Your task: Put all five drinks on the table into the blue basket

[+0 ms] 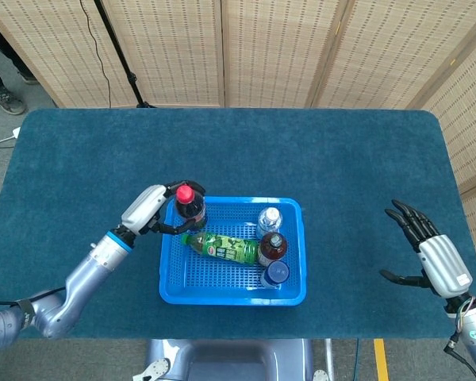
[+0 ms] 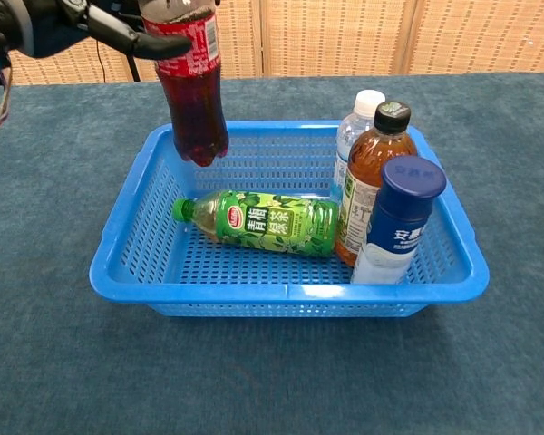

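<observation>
My left hand [image 1: 152, 210] grips a dark cola bottle [image 2: 192, 91] with a red cap [image 1: 185, 193] and holds it upright above the back left part of the blue basket [image 2: 127, 237]. Its bottom hangs clear of the basket floor. Inside the basket a green tea bottle [image 2: 263, 220] lies on its side. A clear water bottle [image 2: 355, 127], an amber tea bottle [image 2: 374, 172] and a blue-capped bottle [image 2: 401, 213] stand at the basket's right side. My right hand [image 1: 430, 252] hovers open at the table's right edge, far from the basket.
The blue basket [image 1: 174, 292] sits near the front edge of the dark teal table [image 1: 341, 159]. Wicker screens [image 1: 270, 48] stand behind the table, with a stand's pole [image 1: 119, 51] at the back left.
</observation>
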Tool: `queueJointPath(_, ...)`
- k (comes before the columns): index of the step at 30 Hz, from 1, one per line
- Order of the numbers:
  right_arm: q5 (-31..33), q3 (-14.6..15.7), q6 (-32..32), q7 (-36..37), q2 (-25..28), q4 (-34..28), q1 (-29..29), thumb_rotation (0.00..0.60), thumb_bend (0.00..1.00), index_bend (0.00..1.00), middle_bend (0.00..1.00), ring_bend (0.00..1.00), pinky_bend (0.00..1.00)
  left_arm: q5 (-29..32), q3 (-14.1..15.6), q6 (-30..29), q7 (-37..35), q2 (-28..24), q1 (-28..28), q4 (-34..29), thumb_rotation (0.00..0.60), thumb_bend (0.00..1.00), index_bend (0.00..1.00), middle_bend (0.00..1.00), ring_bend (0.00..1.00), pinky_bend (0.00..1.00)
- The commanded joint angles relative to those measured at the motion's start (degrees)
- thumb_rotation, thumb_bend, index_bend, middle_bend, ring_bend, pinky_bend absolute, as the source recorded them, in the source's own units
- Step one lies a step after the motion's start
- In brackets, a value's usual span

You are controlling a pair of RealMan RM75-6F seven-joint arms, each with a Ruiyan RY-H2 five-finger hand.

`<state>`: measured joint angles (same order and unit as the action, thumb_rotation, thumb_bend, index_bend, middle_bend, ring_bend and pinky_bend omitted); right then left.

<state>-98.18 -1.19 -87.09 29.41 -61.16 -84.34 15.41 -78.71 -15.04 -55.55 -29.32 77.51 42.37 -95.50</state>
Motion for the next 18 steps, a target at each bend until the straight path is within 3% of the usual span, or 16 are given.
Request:
queueJointPath(1, -0.04, 0.04, 0.14, 0.01, -0.03, 0.00, 0.08, 0.600, 0.00, 0.02, 0.00, 0.00, 0.09, 2.52, -0.05, 1.60, 1.01, 5.19, 1.95, 3.30, 0.600, 0.48, 0.60, 0.45, 0.37, 0.40)
queueJointPath(8, 0.18, 0.11, 0.74, 0.13, -0.13, 0.19, 0.29, 0.600, 0.00, 0.02, 0.00, 0.00, 0.10, 3.37, -1.15, 0.74, 1.95, 14.03, 4.54, 10.37, 0.600, 0.48, 0.58, 0.45, 0.34, 0.40)
queueJointPath(11, 0.45, 0.05, 0.92, 0.34, -0.11, 0.38, 0.33, 0.600, 0.00, 0.02, 0.00, 0.00, 0.10, 4.00, -1.40, 1.00, 3.47, 17.15, 5.76, 13.40, 0.600, 0.44, 0.41, 0.29, 0.21, 0.36)
queueJointPath(13, 0.55, -0.01, 0.92, 0.51, -0.08, 0.47, 0.35, 0.600, 0.00, 0.02, 0.00, 0.00, 0.10, 3.94, -1.24, 1.58, 3.98, 17.99, 6.34, 14.37, 0.600, 0.40, 0.16, 0.08, 0.06, 0.24)
queueJointPath(15, 0.66, -0.08, 0.81, 0.67, -0.05, 0.59, 0.31, 0.600, 0.00, 0.02, 0.00, 0.00, 0.10, 2.44, -0.44, 3.12, 2.72, 17.71, 7.09, 14.70, 0.600, 0.36, 0.01, 0.00, 0.00, 0.08)
queueJointPath(18, 0.65, -0.10, 0.51, 0.83, -0.02, 0.65, 0.18, 0.600, 0.00, 0.02, 0.00, 0.00, 0.10, -2.03, 0.40, 1.65, -2.52, 16.04, 6.78, 14.51, 0.600, 0.30, 0.00, 0.00, 0.00, 0.00)
